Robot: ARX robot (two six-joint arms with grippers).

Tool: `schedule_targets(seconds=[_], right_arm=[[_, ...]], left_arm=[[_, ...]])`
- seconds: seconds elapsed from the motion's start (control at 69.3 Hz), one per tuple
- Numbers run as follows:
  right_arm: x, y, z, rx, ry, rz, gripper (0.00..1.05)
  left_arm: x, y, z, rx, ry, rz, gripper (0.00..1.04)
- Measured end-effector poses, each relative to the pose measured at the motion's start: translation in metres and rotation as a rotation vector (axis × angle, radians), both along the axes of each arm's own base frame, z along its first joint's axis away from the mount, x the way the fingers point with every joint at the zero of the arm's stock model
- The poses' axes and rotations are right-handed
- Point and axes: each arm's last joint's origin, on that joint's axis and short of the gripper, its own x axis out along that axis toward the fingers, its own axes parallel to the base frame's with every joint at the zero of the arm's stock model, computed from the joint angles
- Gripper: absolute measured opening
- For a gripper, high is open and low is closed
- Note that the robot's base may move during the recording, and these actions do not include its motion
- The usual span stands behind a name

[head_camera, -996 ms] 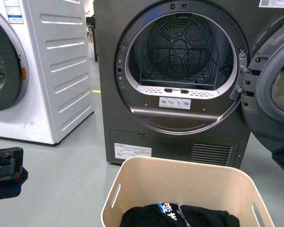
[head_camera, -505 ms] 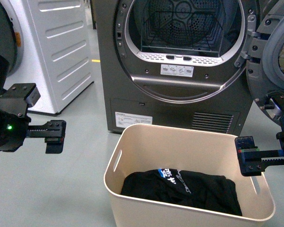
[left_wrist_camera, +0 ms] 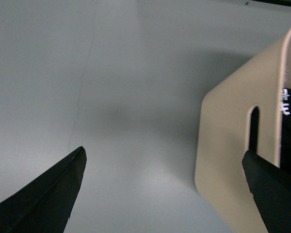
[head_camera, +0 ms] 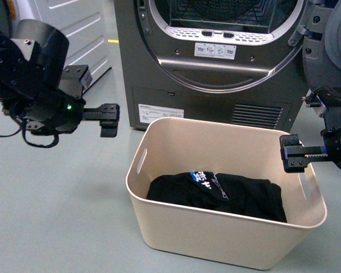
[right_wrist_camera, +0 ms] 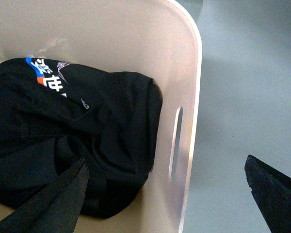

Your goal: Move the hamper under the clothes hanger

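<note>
Hamper (head_camera: pixel 199 227): on floor (head_camera: pixel 57 216) between my jaws, clothes (head_camera: pixel 216 196) inside. Left gripper (head_camera: pixel 109 119), right gripper (head_camera: pixel 290 153): left one off to its left, right one by its rim, jaws open, empty. Grasp pending; hanger unseen.

Left arm (head_camera: pixel 37 85) is hanging at the left, its left pincer (head_camera: pixel 109 119) pointing down with fingers (left_wrist_camera: pixel 43 199) spread wide. Right arm (head_camera: pixel 338 142) is showing at the right edge, its right pincer (head_camera: pixel 291 153) pointing down, apparently equally parted, gripping nothing.
</note>
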Motion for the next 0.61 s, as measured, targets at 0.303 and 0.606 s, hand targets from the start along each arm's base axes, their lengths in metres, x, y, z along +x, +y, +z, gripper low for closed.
schedule_targets(seconds=[0.303, 0.606], right_arm=[[0.009, -0.007, -0.017, -0.015, 0.031, -0.027, 0.97], [0.017, -0.013, -0.029, -0.023, 0.047, -0.051, 0.97]], left_arm=[[0.019, -0.037, -0.013, -0.011, 0.026, -0.052, 0.98], [0.022, -0.07, -0.025, -0.033, 0.043, -0.098, 0.98]])
